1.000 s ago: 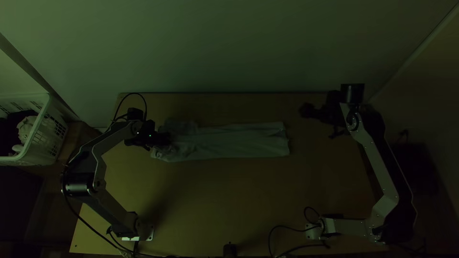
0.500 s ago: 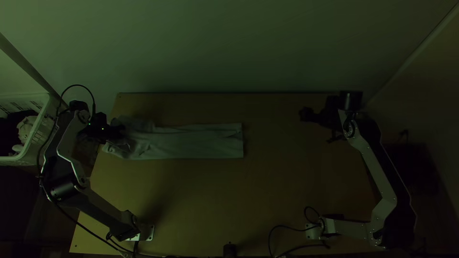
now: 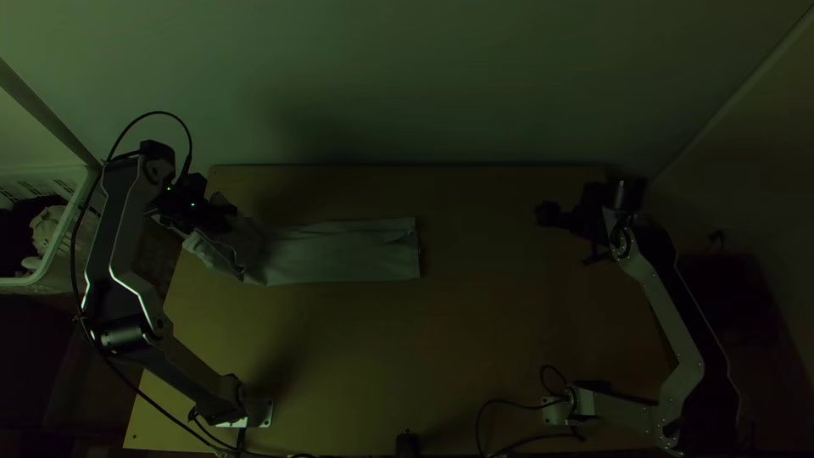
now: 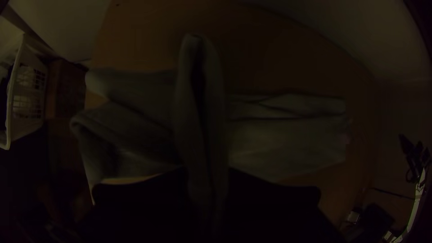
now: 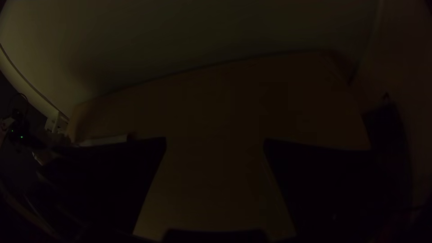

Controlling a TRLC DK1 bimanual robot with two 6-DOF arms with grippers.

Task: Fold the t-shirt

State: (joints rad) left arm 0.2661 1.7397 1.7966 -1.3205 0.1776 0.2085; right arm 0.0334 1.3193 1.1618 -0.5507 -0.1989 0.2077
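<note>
A pale T-shirt [image 3: 339, 253] lies across the far, left-hand part of a light wooden table [image 3: 475, 339] in dim light, folded lengthwise into a long strip, its left end rumpled and gathered near the table's left edge. The left gripper [image 3: 225, 219], over that same end of the table, has its jaws closed on the bunched cloth; the left wrist view shows a doubled fold pinched upright between the two wide black fingers [image 4: 274, 202], with the rest of the strip running toward the middle of the table. The right gripper [image 3: 548, 214] hangs above the far, right-hand part of the table, well apart from the garment, its jaws standing wide open with tabletop visible between them. The arms' mounts sit along the table's near edge, one toward each side, with black cables [image 3: 483, 424] looping beside the right one. A white plastic laundry basket [image 3: 34, 288], holding light cloth [image 3: 47, 227] and dark cloth [image 3: 15, 229], stands just off the table's left edge, and a plain pale wall [image 3: 407, 85] rises behind its far edge.
</note>
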